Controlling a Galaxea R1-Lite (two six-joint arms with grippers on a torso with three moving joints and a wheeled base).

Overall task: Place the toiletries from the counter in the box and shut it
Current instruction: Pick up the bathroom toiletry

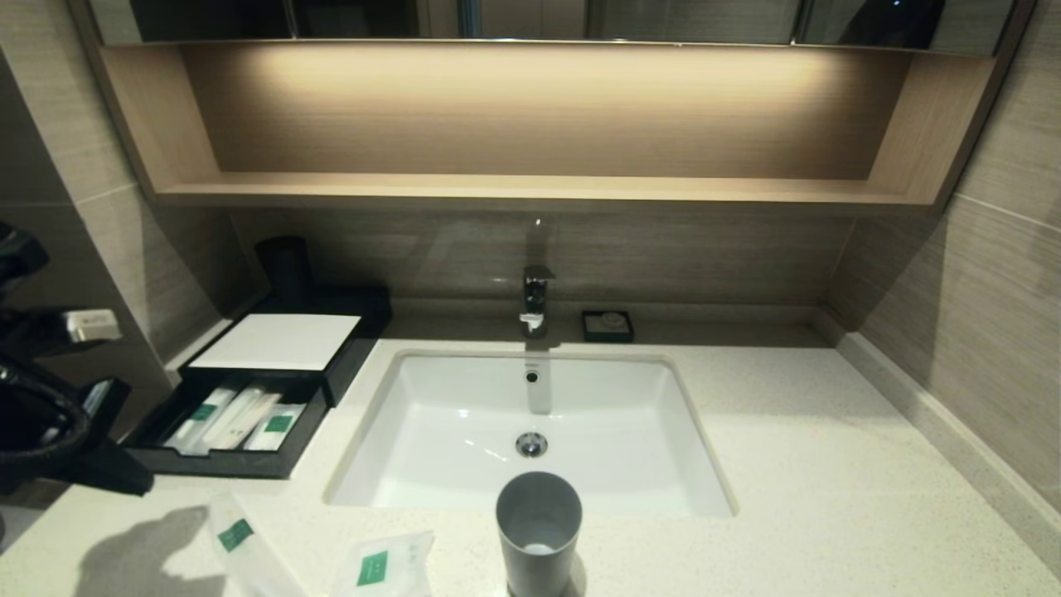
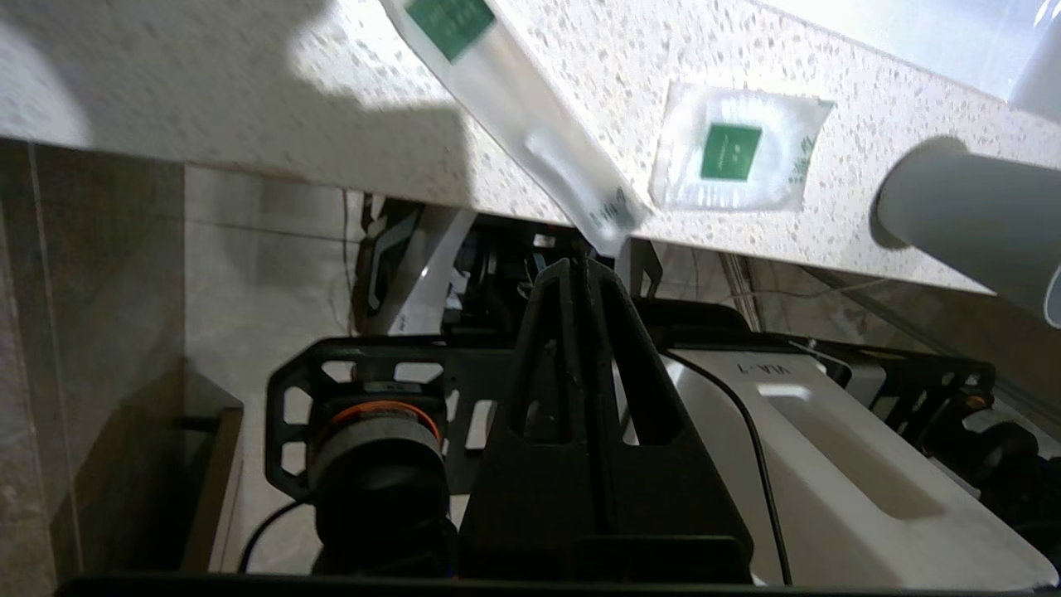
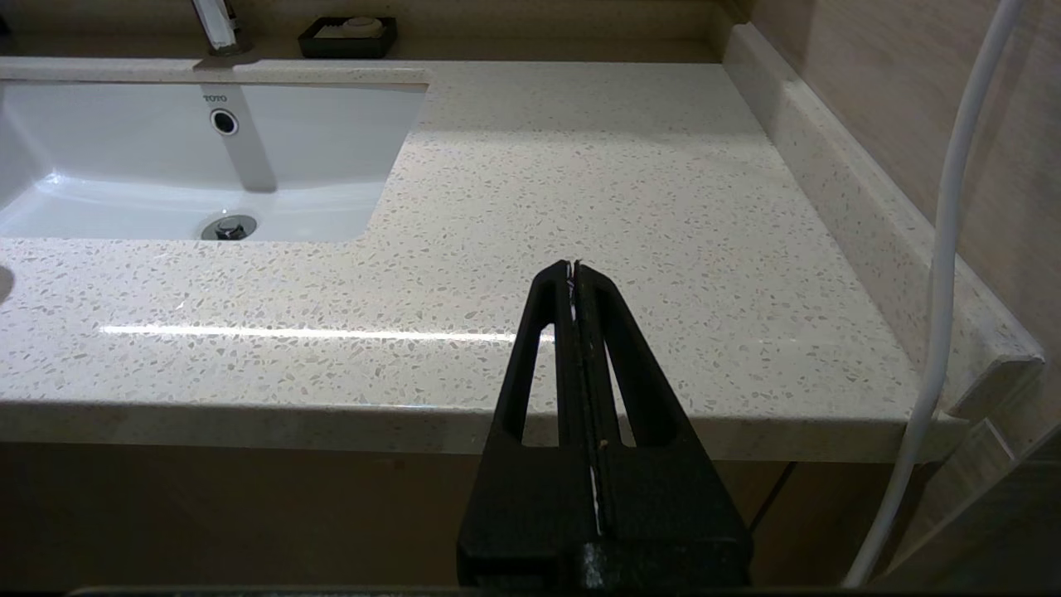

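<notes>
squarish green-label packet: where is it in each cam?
Head view: squarish packet at the bottom edge, on the counter left of the grey cup.
Left wrist view: upper right, beside the same cup.
Right wrist view: not in it.
Shared landmark: the grey cup.

Cream speckled counter (image 1: 796,464), grey cup (image 1: 539,531)

A grey plastic cup (image 1: 539,531) is standing before the sink, a chrome tap (image 1: 535,300) is rising behind it, and a small black soap dish (image 1: 608,325) is sitting beside the tap.
</notes>
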